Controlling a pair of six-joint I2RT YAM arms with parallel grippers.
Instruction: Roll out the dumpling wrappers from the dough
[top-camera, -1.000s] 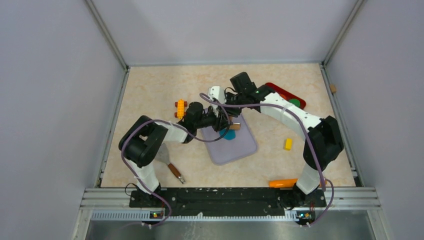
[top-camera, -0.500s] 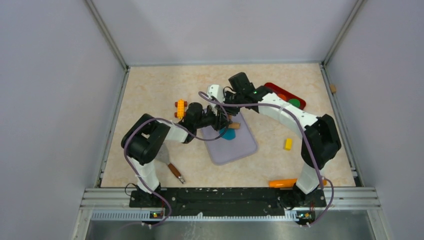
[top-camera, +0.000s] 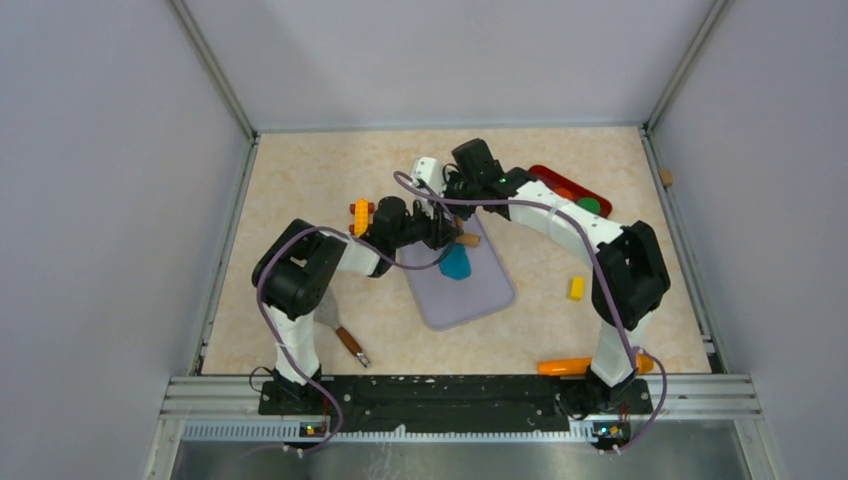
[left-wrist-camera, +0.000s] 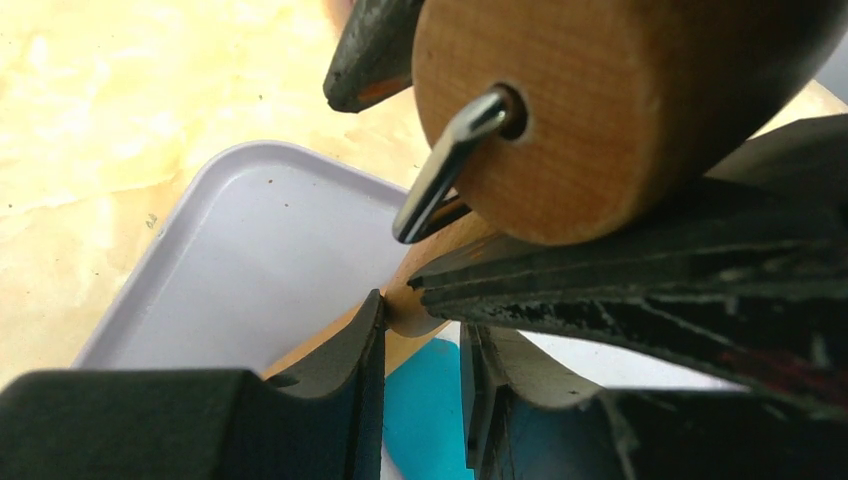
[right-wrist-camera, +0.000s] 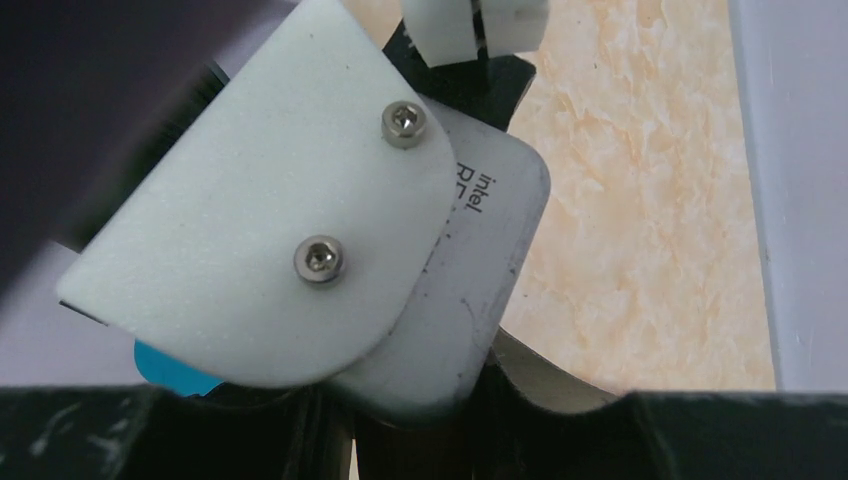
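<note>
The teal dough lies as a flattened, elongated patch on the lavender mat. In the left wrist view the dough shows just below the jaws, on the mat. My left gripper is shut on the tan handle of the wooden roller. The roller's end sits at the mat's far edge, just beyond the dough. My right gripper hovers right over the left one. Its view is blocked by the left wrist's white camera plate, so its jaws are unclear. No round wrappers are visible.
An orange-red toy brick lies left of the grippers. A red tray with a green piece is at the back right. A yellow block, an orange stick and a brown-handled tool lie nearer the front.
Both grippers and the roller have moved toward the far end of the mat. More of the dough is now uncovered, and it looks longer.
</note>
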